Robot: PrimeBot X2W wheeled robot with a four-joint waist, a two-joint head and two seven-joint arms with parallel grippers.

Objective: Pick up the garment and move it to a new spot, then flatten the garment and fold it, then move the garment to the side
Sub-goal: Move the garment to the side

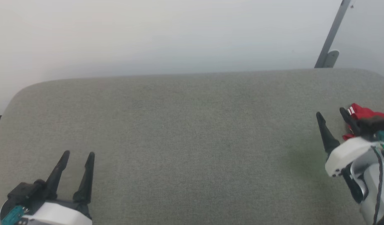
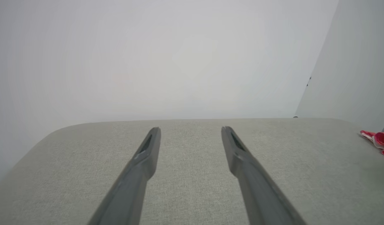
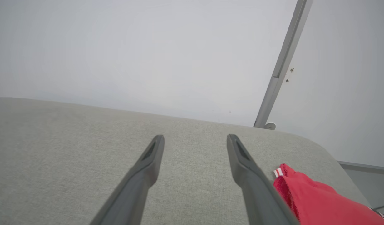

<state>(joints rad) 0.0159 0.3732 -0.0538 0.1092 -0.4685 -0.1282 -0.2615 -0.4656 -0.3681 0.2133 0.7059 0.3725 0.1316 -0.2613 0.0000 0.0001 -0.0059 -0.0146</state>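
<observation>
My right claw [image 1: 330, 113] hangs wide open and empty just beside the bunched red shirt [image 1: 363, 112] at the tabletop's [image 1: 192, 131] right edge. My left claw [image 1: 79, 153] hovers open, empty, well apart.

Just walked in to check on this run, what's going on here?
Nothing is held yet. The red garment lies bunched at the right edge of the grey fabric surface, next to the right gripper, whose jaws are open. The left gripper, also open, hovers at the near left. No folding has begun.
</observation>
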